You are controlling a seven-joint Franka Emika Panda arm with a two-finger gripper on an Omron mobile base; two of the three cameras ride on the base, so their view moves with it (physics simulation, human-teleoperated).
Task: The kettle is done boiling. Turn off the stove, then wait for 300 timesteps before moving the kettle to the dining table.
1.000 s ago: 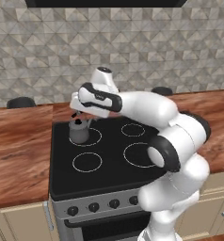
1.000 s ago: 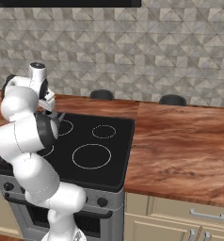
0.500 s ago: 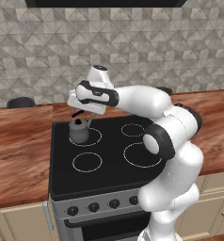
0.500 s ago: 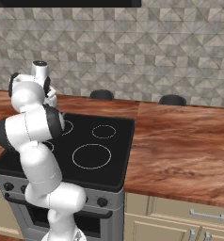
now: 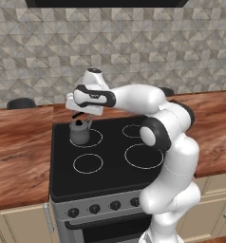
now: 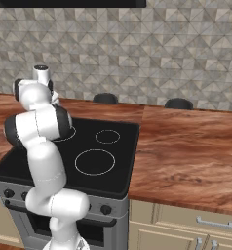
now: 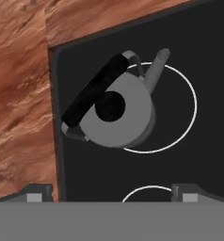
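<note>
While the arm reaches over the stove [image 5: 110,156] from the 5 o'clock corner of the left base view, the pincer [image 5: 78,114] hangs just above the kettle [image 5: 80,132], jaws spread wide and grasping nothing. That kettle sits on the rear burner at 10 o'clock of the black glass, apart from the pincer. From the hand view the kettle [image 7: 118,113] lies below, slightly off its white ring toward the cooktop edge, with the black handle arched across the lid toward 10 o'clock of the dark knob and the spout aiming at 1 o'clock. Both finger tips [image 7: 38,192] stand far apart at the bottom, clear of the kettle. Reddish-brown wood bench [image 6: 186,146] runs on both sides of the stove, and black knobs [image 5: 94,208] line its grey front.
</note>
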